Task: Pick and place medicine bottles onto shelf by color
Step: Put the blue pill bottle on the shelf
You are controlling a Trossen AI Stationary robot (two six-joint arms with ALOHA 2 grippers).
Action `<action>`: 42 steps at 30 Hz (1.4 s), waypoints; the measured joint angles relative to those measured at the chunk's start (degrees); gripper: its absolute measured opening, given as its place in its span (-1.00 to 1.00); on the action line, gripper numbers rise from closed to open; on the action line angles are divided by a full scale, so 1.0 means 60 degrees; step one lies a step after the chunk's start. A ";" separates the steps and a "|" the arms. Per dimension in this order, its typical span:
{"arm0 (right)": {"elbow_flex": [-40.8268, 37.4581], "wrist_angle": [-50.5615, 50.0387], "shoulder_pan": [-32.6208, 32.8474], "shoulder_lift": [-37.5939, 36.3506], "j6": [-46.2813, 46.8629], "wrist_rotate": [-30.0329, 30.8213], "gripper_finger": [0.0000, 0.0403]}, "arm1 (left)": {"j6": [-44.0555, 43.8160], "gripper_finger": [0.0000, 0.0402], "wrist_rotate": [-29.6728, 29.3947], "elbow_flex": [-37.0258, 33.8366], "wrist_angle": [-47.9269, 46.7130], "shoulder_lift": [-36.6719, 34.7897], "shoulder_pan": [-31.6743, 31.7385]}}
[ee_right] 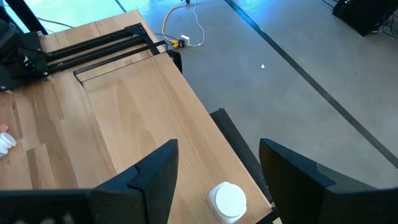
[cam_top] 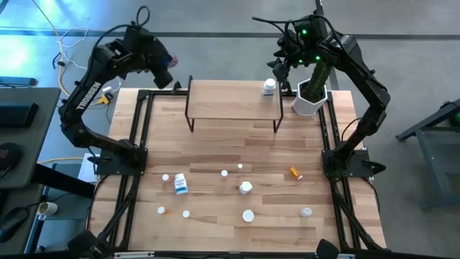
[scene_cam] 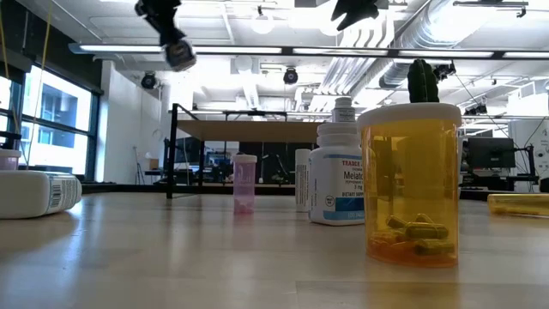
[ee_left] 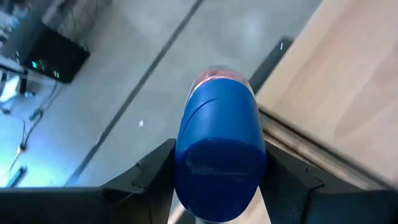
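My left gripper [cam_top: 167, 66] is high above the table's far left, left of the shelf [cam_top: 233, 101], shut on a blue bottle with a pinkish far end [ee_left: 219, 134]. My right gripper [cam_top: 280, 68] is open above the shelf's right end. A white bottle [cam_top: 269, 87] stands there on its base and shows below the open fingers in the right wrist view [ee_right: 228, 200]. Several small bottles lie on the near half of the table: a blue-labelled white one [cam_top: 180, 183], white ones [cam_top: 246, 188], an orange one [cam_top: 295, 173]. My left gripper pinches the blue bottle's round sides [ee_left: 186, 155] between its two fingers. The bottle lies along the fingers, its flat near end [ee_left: 217, 171] toward the wrist and its pinkish end [ee_left: 217, 73] pointing away. It is lifted clear of the table and shelf.
A white pot with a green plant [cam_top: 310, 97] stands just right of the shelf. Black frame rails [cam_top: 140, 129] run along the table's left and right sides. In the low view an orange bottle [scene_cam: 410, 180], a white labelled bottle [scene_cam: 337, 184] and a pink bottle [scene_cam: 244, 182] stand close.
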 joint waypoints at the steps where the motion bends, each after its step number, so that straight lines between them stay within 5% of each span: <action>1: -0.0003 0.0000 0.0000 0.0000 0.0000 0.0000 0.07 | 0.0009 -0.11 0.0022 0.0161 0.0103 0.0109 -0.0007; 16: -0.0002 0.0000 -0.0002 0.0000 -0.0217 0.0098 0.07 | 0.0033 -0.11 0.0824 0.2880 -0.0837 0.3264 -0.0500; 28: -0.0002 0.0000 -0.0002 0.0000 -0.0255 0.0102 0.07 | 0.0513 -0.12 0.1309 0.3085 -0.2077 0.4921 -0.0957; 42: -0.0003 -0.0007 -0.0002 0.0000 -0.0255 0.0106 0.07 | 0.0688 -0.13 0.2049 0.3085 -0.2517 0.5531 -0.1331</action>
